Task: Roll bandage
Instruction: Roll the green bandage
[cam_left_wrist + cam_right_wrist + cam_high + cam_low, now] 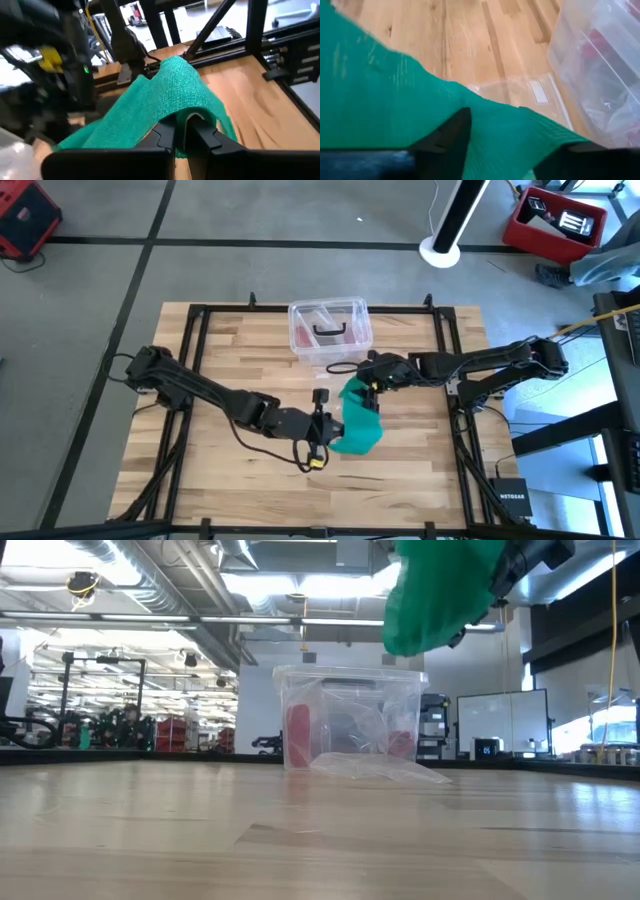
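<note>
The teal-green bandage point(357, 420) hangs as a loose, crumpled band between my two grippers, above the middle of the table; the low view shows the bandage point(440, 590) well clear of the wood. My left gripper point(325, 425) is shut on its near end. My right gripper point(368, 383) stands at the bandage's far end with its fingers apart, and in the right wrist view the cloth point(380, 95) fills the gap between them. My left gripper point(182, 132) pinches a folded edge of the bandage point(189, 112) between its two fingers, coming about level from the table's left. The cloth arches up and away from the fingers, slack and off the table. My right gripper point(515, 150) is open. The bandage's far end point(490, 125) lies draped across its spread fingers point(447, 137), not pinched.
A clear plastic box point(330, 330) with pinkish contents stands at the table's far middle, just beyond the right gripper. A flat clear plastic bag point(380, 768) lies on the wood in front of it. Bare wood lies to the left and along the near edge.
</note>
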{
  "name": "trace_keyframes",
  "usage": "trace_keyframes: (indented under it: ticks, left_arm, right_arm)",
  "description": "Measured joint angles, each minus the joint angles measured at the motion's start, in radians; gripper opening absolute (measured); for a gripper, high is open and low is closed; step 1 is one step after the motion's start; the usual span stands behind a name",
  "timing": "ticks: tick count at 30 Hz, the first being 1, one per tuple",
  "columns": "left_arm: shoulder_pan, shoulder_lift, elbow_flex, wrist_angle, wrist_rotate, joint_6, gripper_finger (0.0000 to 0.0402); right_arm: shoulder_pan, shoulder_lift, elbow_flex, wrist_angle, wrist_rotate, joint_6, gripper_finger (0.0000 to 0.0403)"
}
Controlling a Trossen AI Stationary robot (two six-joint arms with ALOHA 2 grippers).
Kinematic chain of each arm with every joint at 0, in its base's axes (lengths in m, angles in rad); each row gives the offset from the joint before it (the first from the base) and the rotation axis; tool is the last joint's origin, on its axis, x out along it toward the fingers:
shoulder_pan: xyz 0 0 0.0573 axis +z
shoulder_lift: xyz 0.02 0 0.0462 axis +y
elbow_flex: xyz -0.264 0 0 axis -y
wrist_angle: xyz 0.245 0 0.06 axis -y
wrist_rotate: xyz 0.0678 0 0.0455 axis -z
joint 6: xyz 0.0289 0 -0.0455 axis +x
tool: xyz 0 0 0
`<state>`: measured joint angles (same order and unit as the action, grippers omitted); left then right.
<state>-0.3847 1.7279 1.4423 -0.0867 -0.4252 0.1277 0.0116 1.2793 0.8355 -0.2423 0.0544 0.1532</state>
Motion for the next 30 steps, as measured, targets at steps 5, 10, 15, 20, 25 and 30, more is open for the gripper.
trace_keyframes:
  ticks: [5, 10, 15, 20, 25, 30]
  left_arm:
    - [-0.001, 0.000, -0.089, 0.155, 0.004, -0.077, 0.0015]
    - [0.003, 0.004, -0.149, 0.156, -0.003, -0.172, 0.0015]
    - [0.014, 0.004, -0.175, 0.160, -0.008, -0.236, 0.0015]
    - [0.021, 0.004, -0.177, 0.164, -0.009, -0.239, 0.0015]
    - [0.018, 0.003, -0.177, 0.176, -0.009, -0.214, 0.0015]
    - [0.018, 0.003, -0.177, 0.140, -0.008, -0.229, 0.0015]
  right_arm:
    - [0.000, -0.002, 0.014, -0.011, -0.002, -0.027, 0.0233]
    - [0.000, -0.002, 0.113, -0.156, -0.002, -0.052, 0.0255]
    - [0.000, -0.003, 0.251, -0.411, 0.043, -0.057, 0.0257]
    - [0.001, -0.003, 0.312, -0.474, 0.097, -0.060, 0.0257]
    - [0.001, 0.022, 0.290, -0.449, 0.107, -0.076, 0.0257]
    - [-0.004, 0.052, 0.316, -0.501, -0.060, -0.005, 0.0257]
